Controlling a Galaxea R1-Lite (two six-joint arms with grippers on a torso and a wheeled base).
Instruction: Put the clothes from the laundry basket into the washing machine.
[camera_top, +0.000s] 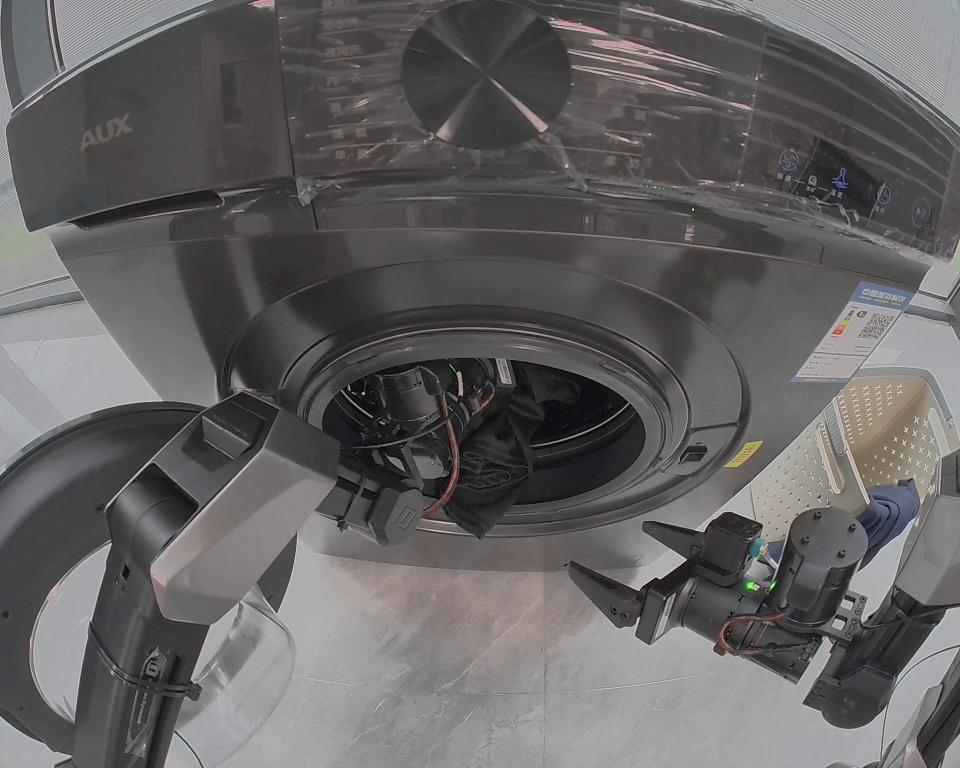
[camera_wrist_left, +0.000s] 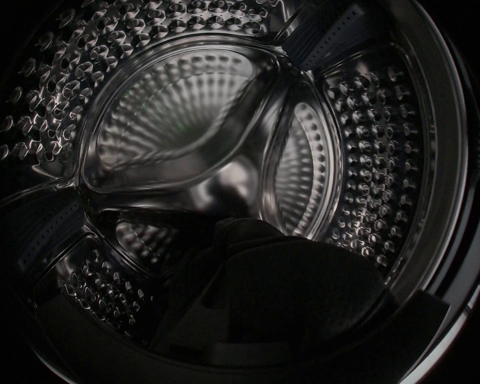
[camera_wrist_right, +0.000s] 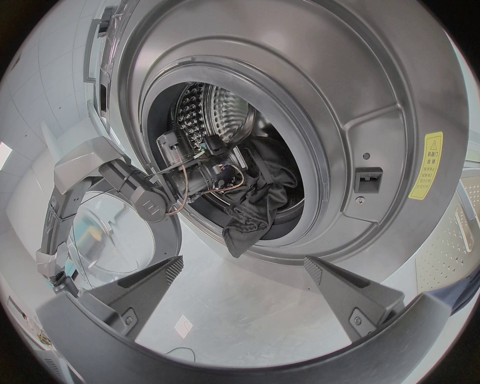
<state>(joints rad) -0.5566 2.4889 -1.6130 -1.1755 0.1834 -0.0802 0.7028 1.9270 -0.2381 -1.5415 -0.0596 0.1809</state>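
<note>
The grey washing machine (camera_top: 500, 290) stands in front of me with its round door (camera_top: 50, 500) swung open to the left. A black garment (camera_top: 495, 470) hangs over the lower rim of the drum opening, part inside and part outside. It shows as a dark heap (camera_wrist_left: 300, 285) on the drum floor and as black cloth (camera_wrist_right: 255, 205) in the right wrist view. My left arm's wrist (camera_top: 410, 395) is inside the opening, right beside the garment, with its fingers hidden. My right gripper (camera_top: 610, 547) hangs open and empty in front of the machine, below and right of the opening.
A white perforated laundry basket (camera_top: 880, 430) stands at the right of the machine with a blue garment (camera_top: 890, 505) in it. The open door's glass bowl (camera_wrist_right: 110, 235) juts out at the left. Bare grey floor (camera_top: 450, 660) lies before the machine.
</note>
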